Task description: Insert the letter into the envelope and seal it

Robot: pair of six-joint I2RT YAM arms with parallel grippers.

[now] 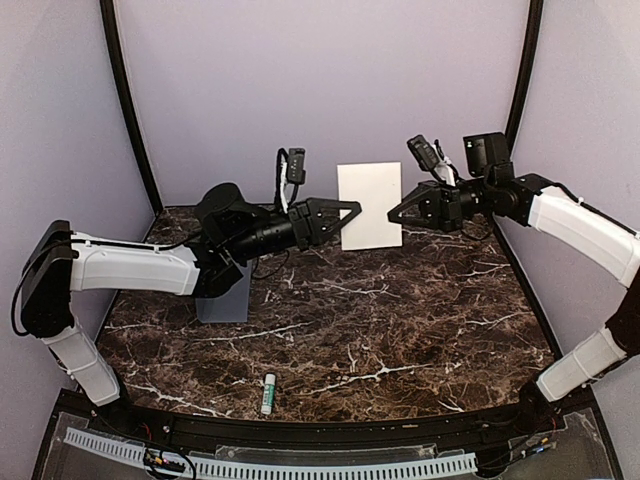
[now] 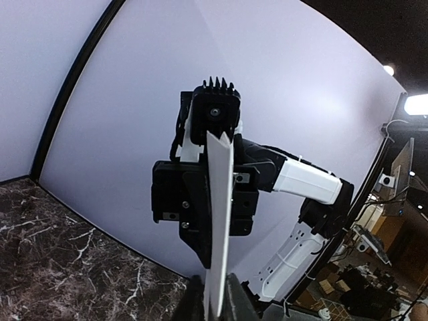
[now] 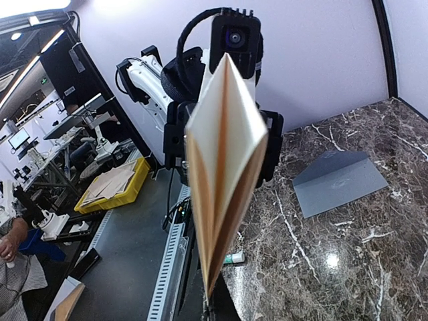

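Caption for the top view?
Left gripper and right gripper flank the upright midair letter; envelope lies on the table.

**Cream paper over dark marble**

The letter (image 1: pixel 370 205) reads off-white from above (its inner faces glow warm tan in the right wrist view). Below it, the worktop (image 1: pixel 400 320) is dark brown marble veined white. Lower left of the letter, the envelope (image 1: pixel 225 300) is slate grey-blue and the glue stick (image 1: pixel 268 393) white with green. Behind the letter, the walls (image 1: pixel 330 80) are pale lilac.
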